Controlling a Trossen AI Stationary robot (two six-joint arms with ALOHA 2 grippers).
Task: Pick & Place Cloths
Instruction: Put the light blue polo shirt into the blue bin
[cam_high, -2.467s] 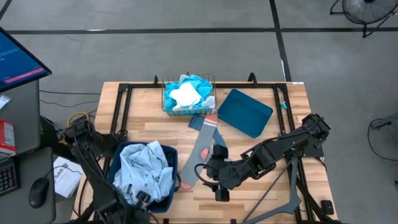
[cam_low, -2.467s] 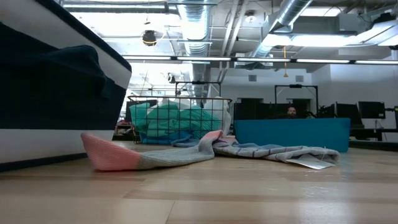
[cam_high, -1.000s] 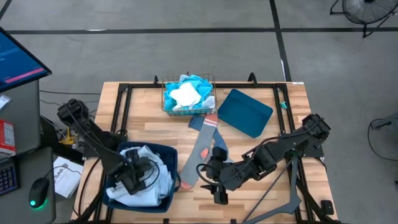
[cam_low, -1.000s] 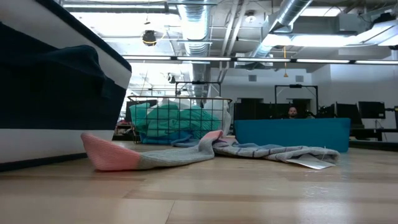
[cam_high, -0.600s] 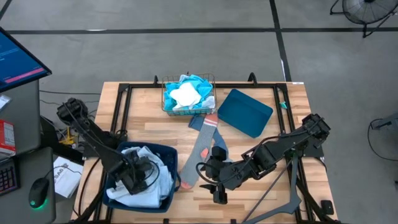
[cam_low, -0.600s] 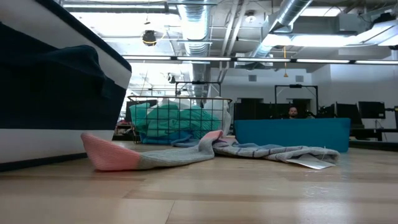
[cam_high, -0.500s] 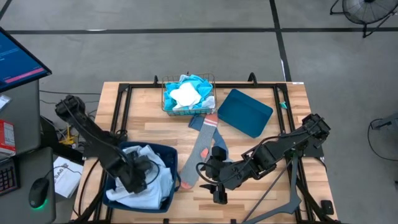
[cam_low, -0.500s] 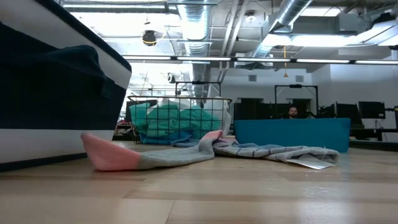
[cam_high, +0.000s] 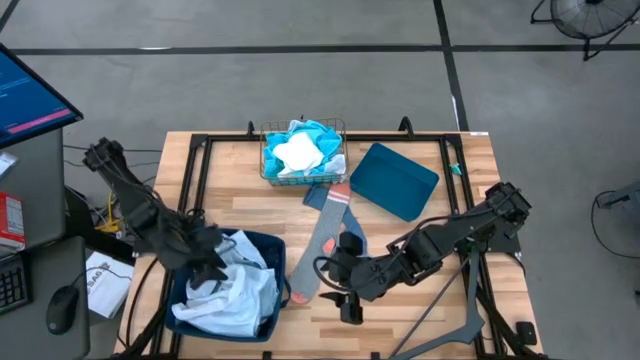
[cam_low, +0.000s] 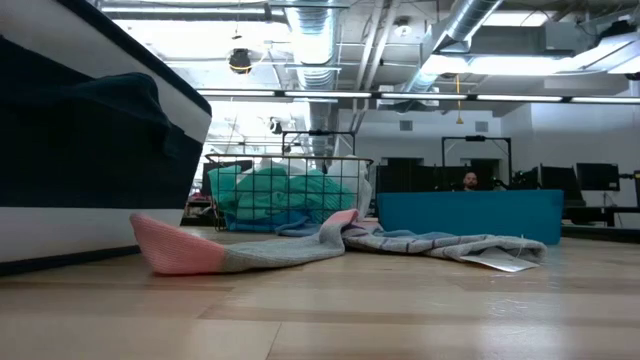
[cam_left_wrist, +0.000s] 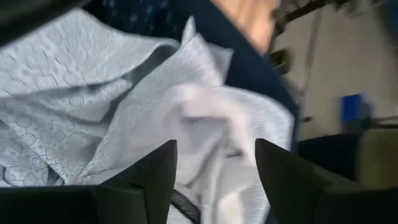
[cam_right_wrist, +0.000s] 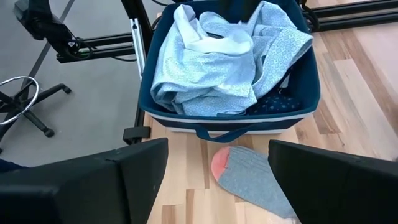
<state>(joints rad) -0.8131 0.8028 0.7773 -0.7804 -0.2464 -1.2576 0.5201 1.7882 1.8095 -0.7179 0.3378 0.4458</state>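
A pale blue cloth lies heaped in the dark blue bin at the table's near left, over a navy dotted cloth. My left gripper hangs open just above the bin's far left part. In the left wrist view its fingers stand apart over the pale blue cloth. A grey sock with an orange-red toe and heel lies flat on the table's middle, over a blue-grey cloth. My right gripper is open and empty to the right of the sock's toe. Turquoise and white cloths fill the wire basket.
A teal bin lid lies at the far right. The wire basket stands at the far middle. In the low view the dark bin stands at the left and the sock lies across the middle. Bare wood shows along the near edge.
My left gripper has risen out of the bin and gone toward the table's far left. The pale blue cloth has stayed heaped in the bin. My right arm has kept still.
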